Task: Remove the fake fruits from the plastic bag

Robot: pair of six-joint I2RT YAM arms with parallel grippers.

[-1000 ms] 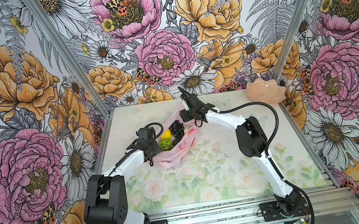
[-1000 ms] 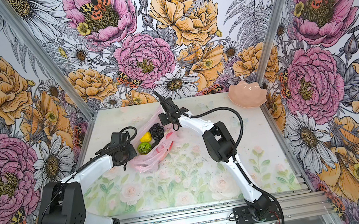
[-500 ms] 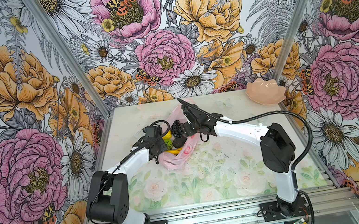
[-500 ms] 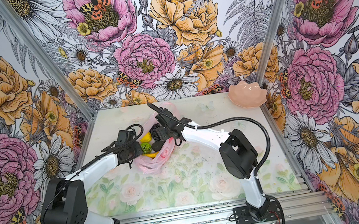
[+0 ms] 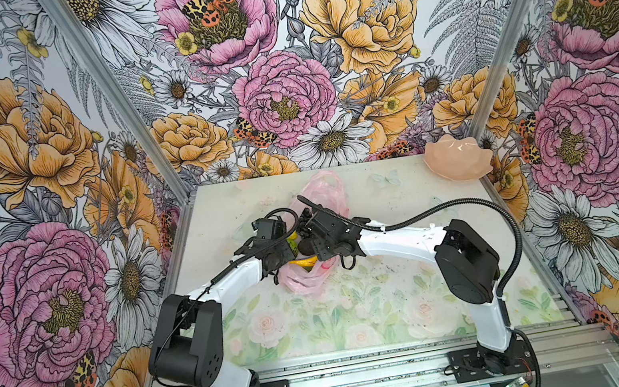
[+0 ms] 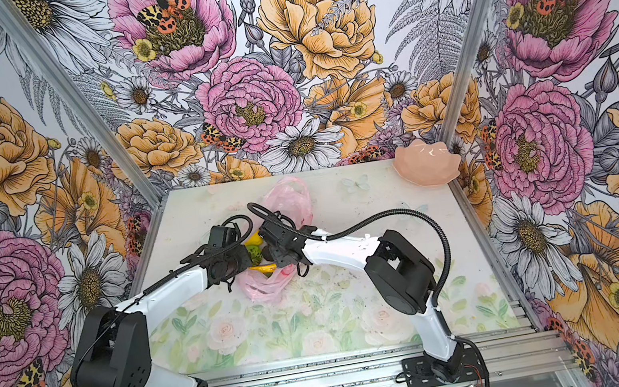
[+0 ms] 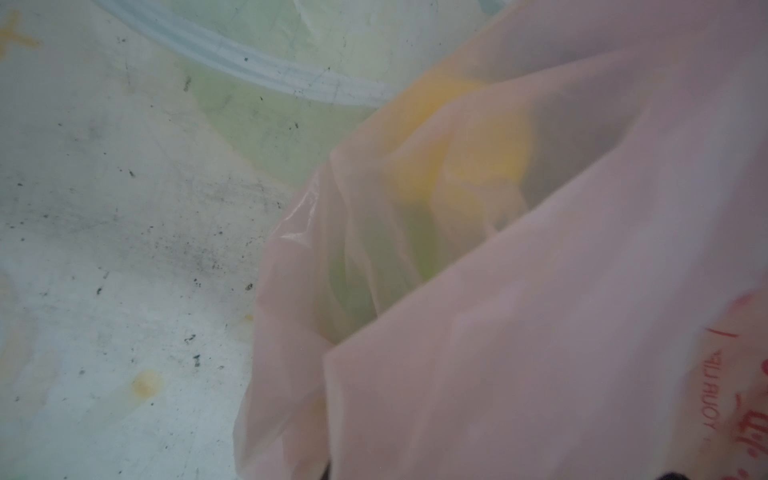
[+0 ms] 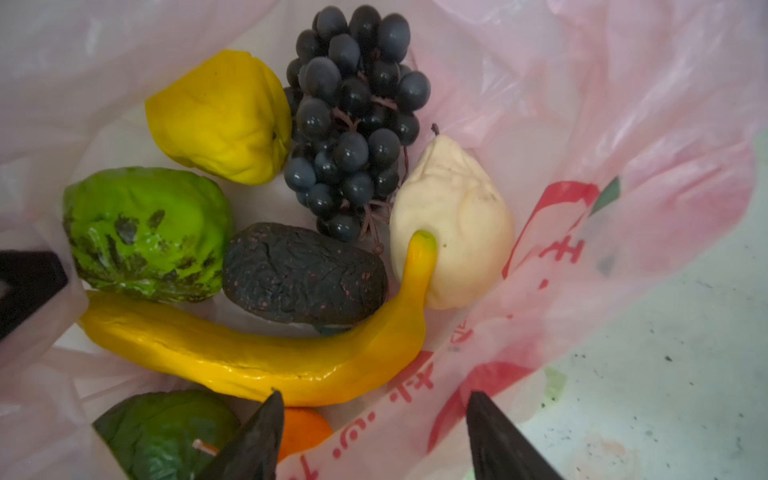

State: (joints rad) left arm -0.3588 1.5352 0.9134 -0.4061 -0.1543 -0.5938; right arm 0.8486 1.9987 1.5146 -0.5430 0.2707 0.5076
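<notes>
Here the right gripper [image 8: 374, 395] hangs open astride the rim of the bag [image 8: 623, 124], left of the table's [image 5: 399, 294] middle, and the left gripper [image 5: 283, 258] pinches its flimsy film shut. The fruits [image 8: 303, 274] inside look light, firm and slick; the banana [image 8: 249, 353], close by, wants pinching across its middle.

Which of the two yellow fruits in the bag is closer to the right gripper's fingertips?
The long curved banana, just beyond the right gripper; the lumpy round lemon sits farther off beside the grape bunch.
</notes>
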